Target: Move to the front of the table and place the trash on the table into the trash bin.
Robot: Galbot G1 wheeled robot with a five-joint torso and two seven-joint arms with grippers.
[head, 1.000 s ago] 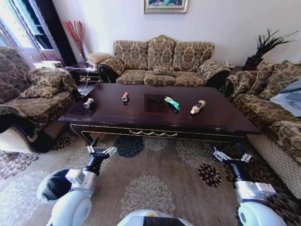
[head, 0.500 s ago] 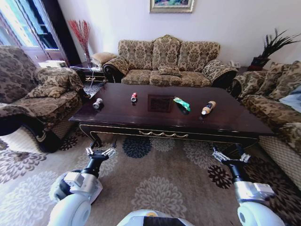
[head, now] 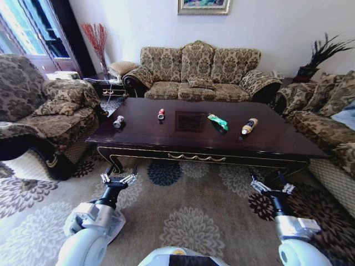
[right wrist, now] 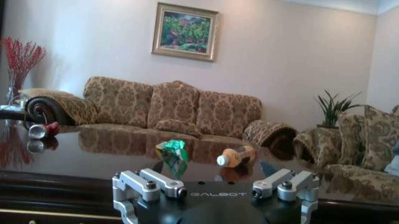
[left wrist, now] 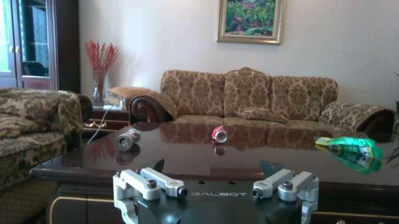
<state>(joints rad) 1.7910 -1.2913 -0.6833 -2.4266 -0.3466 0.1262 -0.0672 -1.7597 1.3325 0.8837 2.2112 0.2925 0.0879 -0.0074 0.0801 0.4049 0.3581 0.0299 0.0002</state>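
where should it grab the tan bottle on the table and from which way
Probably across the body of the tan bottle, from above. It lies on its side on the table, cap toward the robot, so the round middle gives open fingers two opposite sides. The right gripper is nearer.

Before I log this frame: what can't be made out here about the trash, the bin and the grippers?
- Trash bin: a white-lined dark shape on the rug in the head view, mostly hidden by the left arm; its opening can't be seen.
- Grey can, red-and-white can: too small for labels.
- Bottle: contents unclear in the right wrist view.
- Left gripper, right gripper: both open; fingertips visible in wrist views.
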